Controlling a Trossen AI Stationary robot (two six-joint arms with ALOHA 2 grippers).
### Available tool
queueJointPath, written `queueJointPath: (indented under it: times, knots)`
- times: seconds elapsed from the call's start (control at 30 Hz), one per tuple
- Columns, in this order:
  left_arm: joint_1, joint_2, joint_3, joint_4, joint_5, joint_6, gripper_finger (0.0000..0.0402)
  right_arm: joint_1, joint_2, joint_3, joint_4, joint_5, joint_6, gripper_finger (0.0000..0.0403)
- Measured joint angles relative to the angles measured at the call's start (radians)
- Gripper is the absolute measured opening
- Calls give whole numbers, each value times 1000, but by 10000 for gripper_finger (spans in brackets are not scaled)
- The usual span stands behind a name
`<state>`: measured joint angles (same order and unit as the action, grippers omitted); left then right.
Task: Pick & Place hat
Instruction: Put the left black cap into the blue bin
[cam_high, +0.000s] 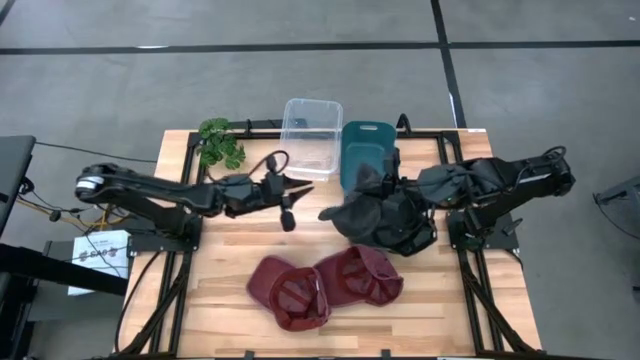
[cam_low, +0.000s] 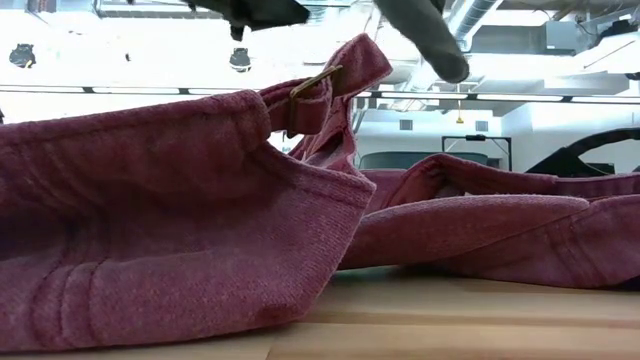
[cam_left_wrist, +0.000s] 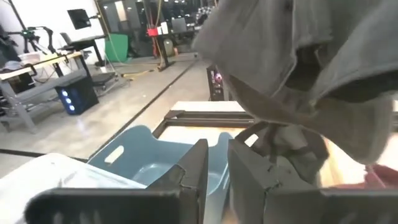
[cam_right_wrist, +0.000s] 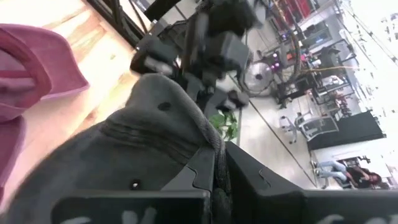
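A dark grey hat hangs from my right gripper, which is shut on it, over the table's middle right. It also covers the upper right of the left wrist view, and its brim shows high in the low view. Two maroon hats lie on the table near the front edge, one leaning on the other. My left gripper hovers shut and empty just left of the grey hat, pointing at it. My right gripper pinches the grey hat's crown cloth between its two fingers, near the crown's edge. The fingers come about level from the table's right side. The hat hangs slack below and in front of the fingers, lifted clear of the table.
A clear plastic box and a teal bin stand side by side at the far edge, just behind both grippers. A green plant sits at the far left. Bare wood lies left of the maroon hats.
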<state>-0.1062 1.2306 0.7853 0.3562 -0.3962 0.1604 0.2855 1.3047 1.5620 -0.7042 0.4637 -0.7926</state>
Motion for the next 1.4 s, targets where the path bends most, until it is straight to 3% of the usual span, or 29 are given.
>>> queueJointPath:
  times: [0.2, 0.47, 0.9, 1.17, 1.4]
  knots:
    - [-31, -115, 1, -131, 2, -4, 59, -106, -1, -2, 6, 40, 0, 13]
    - [-45, -143, 1, -184, 3, -1, 59, -371, 11, -3, 42, 29, 46, 13]
    - [27, -139, -34, -218, 44, 45, 59, -752, 120, -5, 51, -175, 126, 13]
    - [44, -139, -47, -206, 82, 41, 59, -851, 249, -6, 19, -229, 169, 13]
    - [40, -139, -47, -161, 117, 38, 59, -878, 312, -6, -119, -254, 271, 13]
